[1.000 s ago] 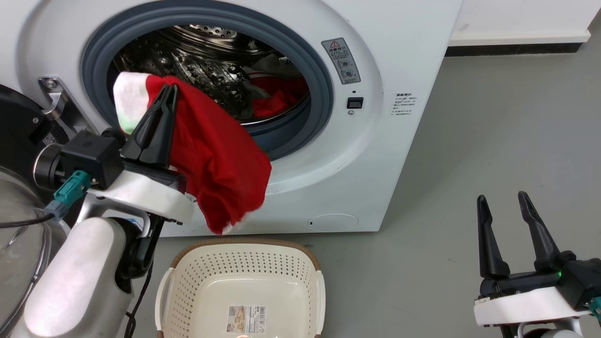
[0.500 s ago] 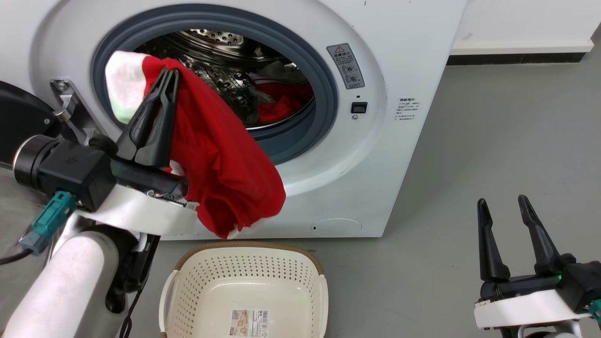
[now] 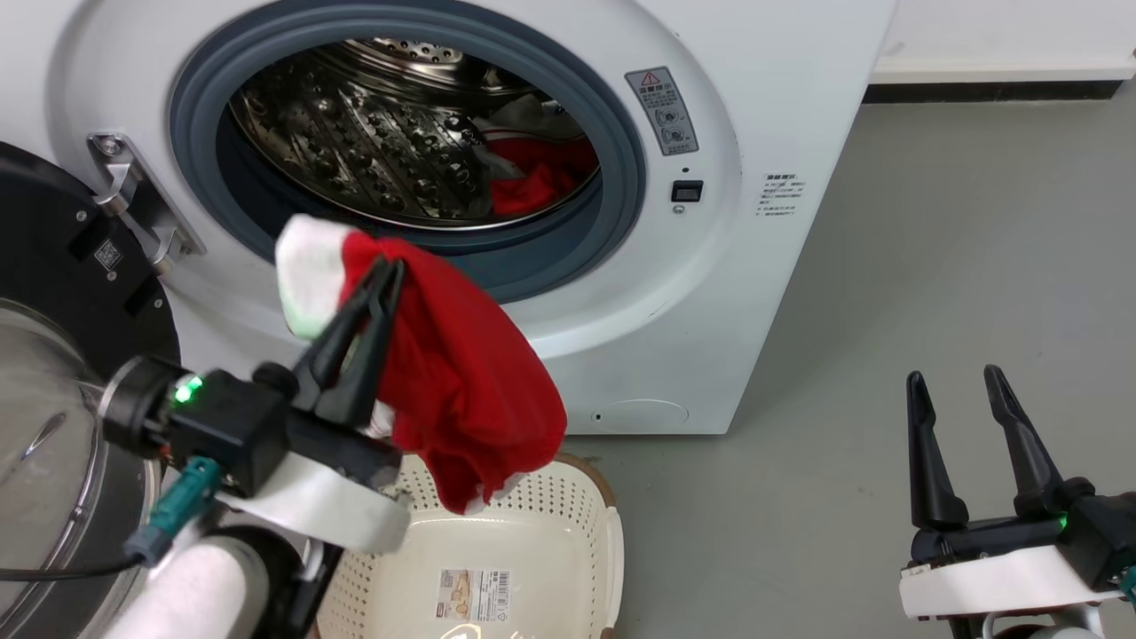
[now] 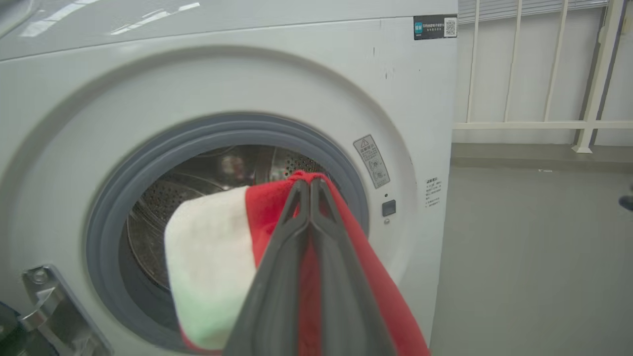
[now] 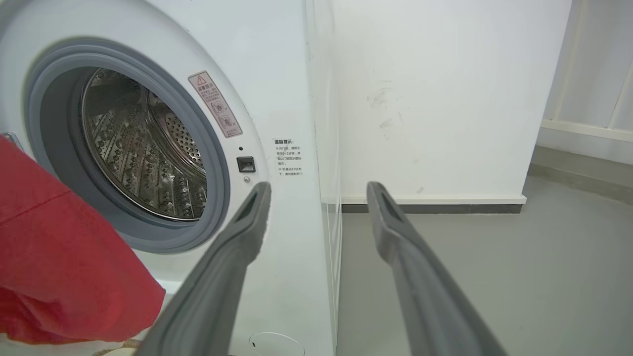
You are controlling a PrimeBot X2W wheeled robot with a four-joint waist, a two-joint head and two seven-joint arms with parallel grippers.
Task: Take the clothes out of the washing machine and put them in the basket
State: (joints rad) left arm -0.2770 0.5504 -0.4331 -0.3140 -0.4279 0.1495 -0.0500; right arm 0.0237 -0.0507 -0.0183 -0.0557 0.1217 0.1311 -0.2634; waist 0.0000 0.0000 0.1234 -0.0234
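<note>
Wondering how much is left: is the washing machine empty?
Not empty. One red garment lies inside the washing machine drum; the left gripper holds the other red garment outside, above the basket.

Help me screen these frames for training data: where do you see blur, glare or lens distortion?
Head view: fairly sharp except for motion blur on the left arm, its gripper and the held garment, with bright glints on the steel drum and reflections in the door glass. Left wrist view: washing machine slightly soft, near jaws and the held red garment out of focus. Right wrist view: wide-angle lens makes the verticals lean, near jaws soft.
</note>
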